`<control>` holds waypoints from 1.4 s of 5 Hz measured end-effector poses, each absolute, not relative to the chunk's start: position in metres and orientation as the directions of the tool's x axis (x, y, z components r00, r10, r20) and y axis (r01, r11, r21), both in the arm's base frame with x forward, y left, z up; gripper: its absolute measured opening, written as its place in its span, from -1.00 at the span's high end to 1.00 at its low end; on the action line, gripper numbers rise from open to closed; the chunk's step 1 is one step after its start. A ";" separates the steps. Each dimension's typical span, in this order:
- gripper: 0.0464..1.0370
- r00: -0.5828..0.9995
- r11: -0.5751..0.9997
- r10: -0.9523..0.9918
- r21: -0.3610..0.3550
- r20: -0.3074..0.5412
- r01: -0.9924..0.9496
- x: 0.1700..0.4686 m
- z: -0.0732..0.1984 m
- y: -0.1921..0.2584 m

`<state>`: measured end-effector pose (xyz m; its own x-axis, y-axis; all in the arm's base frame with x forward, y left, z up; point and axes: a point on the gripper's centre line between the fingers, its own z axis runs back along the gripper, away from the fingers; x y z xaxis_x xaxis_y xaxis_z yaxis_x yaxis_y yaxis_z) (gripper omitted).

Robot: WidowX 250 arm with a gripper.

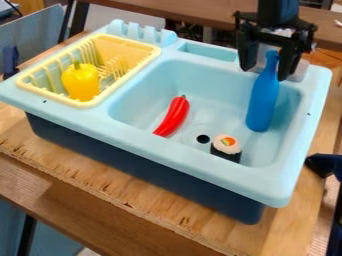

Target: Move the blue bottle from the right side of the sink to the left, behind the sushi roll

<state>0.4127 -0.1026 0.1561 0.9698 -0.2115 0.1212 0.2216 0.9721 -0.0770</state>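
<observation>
Blue bottle [262, 102] from the end effector [264, 74]: pretty much straight below, with the neck poking up between the two fingers. In the camera view there was a visible gap on the neck's left side, and I couldn't really tell if the right finger touched it.
End effector: open, fingers spread to either side of the neck, so it didn't look like a grip to me.
Bottle's long axis: close to upright, neck up and base down, running roughly along the fingers. Looked like a slight slant in the camera view, but that might just have been the angle.
Bottle's spot: inside the sink basin [147, 102], over by the right wall as the camera saw it.
Bottle's looks: solid blue all over, skinny neck, rounded shoulders, smooth wider body.
Black arm [278, 10]: the only one around, hanging in from the top edge above the basin's far right corner.
Drain hole [203, 139] area: sushi roll [227, 145] just beside it, dark side with a white top and an orange bit. Red chili [175, 116] lay on the other side, tilted.
Yellow rack [127, 42]: left of the basin, yellow bell pepper [81, 82] sitting in it.
Table [100, 167]: plain wood, under the whole sink.
</observation>
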 end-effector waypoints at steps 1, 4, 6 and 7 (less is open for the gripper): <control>0.03 0.970 0.971 -0.214 -0.083 0.118 0.225 0.413 0.156 -0.104; 0.48 0.970 0.974 -0.212 -0.053 0.120 0.219 0.407 0.161 -0.098; 0.48 0.992 0.994 -0.076 -0.069 0.096 0.083 0.401 0.164 -0.046; 0.48 0.994 0.994 -0.067 -0.081 0.081 0.073 0.404 0.159 -0.041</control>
